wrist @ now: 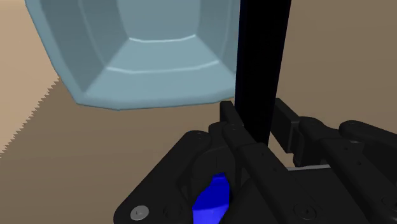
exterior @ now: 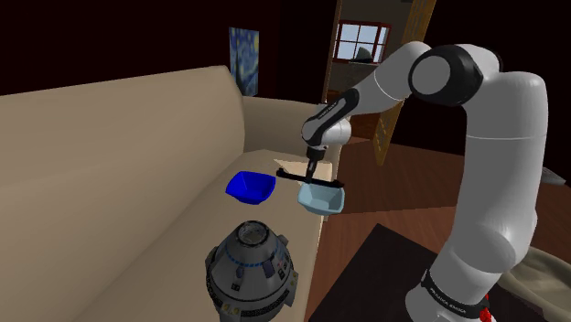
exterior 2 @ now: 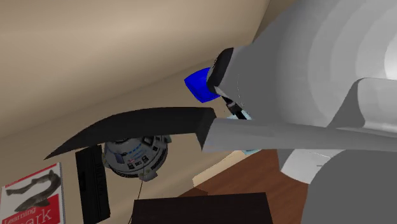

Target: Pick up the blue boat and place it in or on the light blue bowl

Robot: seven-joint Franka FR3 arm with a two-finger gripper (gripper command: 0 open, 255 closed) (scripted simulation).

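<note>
Beige couch [exterior: 119, 183] seat carries a grey capsule model [exterior: 249, 272] by its front edge, blue boat [exterior: 250, 187] mid-seat, outside and near the light blue bowl [exterior: 325, 202] at the front edge, gripper [exterior: 311, 177] over the bowl's rim, jaw state can't tell.

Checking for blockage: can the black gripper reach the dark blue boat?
Probably yes: the dark blue boat lies uncovered on the beige surface, beside the light blue bowl near the black gripper.
</note>
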